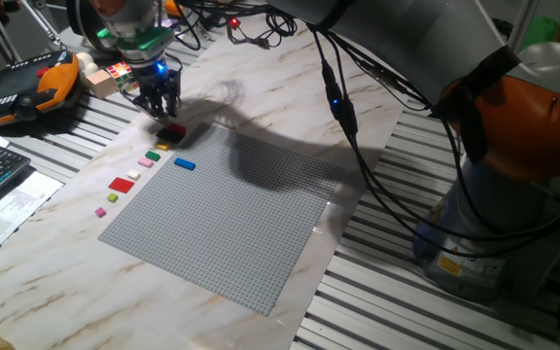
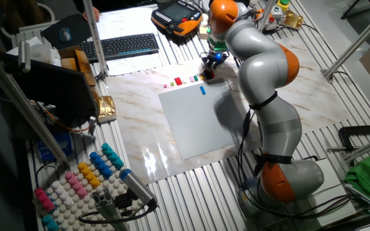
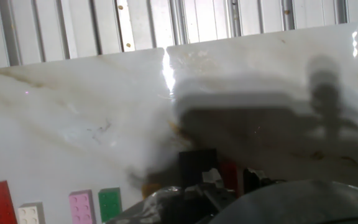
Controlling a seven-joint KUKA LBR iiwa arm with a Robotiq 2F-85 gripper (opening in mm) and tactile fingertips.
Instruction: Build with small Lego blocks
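The gripper [image 1: 163,107] hangs low over a black-and-red brick [image 1: 170,131] at the grey baseplate's [image 1: 231,219] far corner. From here I can't tell whether its fingers have hold of anything. A slightly off-centre descent could skid that brick (marble looks slick) into the yellow one [image 1: 162,147] and pink one [image 1: 154,155] nearby.
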